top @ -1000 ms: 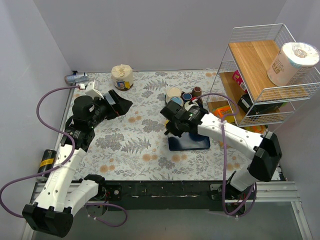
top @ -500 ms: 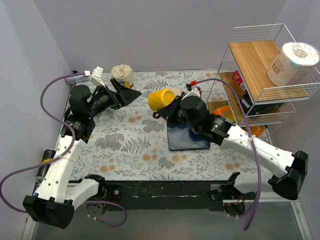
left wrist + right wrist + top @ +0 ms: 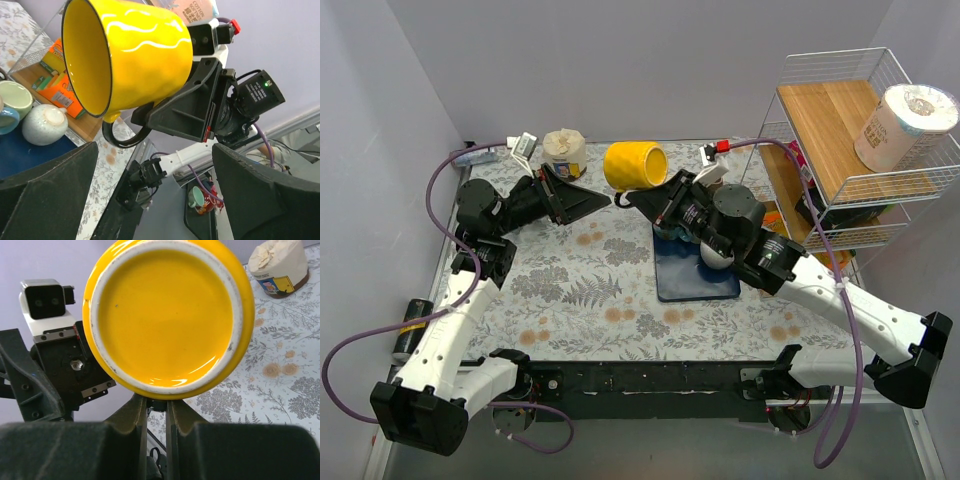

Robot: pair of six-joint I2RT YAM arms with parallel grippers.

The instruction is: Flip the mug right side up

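Pad contact on the handle (image 3: 125,139) was hard to make out; from the right wrist the mug (image 3: 635,165) hid most of it. My right pincer (image 3: 634,197) was clamped narrow on that handle. It held the mug in the air over the table's (image 3: 570,290) far middle. The mug lay sideways, yellow with a dark rim. Its mouth faced my left pincer (image 3: 584,201), which gaped wide and stood apart from it. Floral table, blue mat (image 3: 695,285) with cups (image 3: 44,124), wire rack (image 3: 835,130) at right, grey walls (image 3: 620,60).

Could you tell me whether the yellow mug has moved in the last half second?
Yes. The yellow mug in the right gripper has moved farther from the blue mat, toward the back wall.
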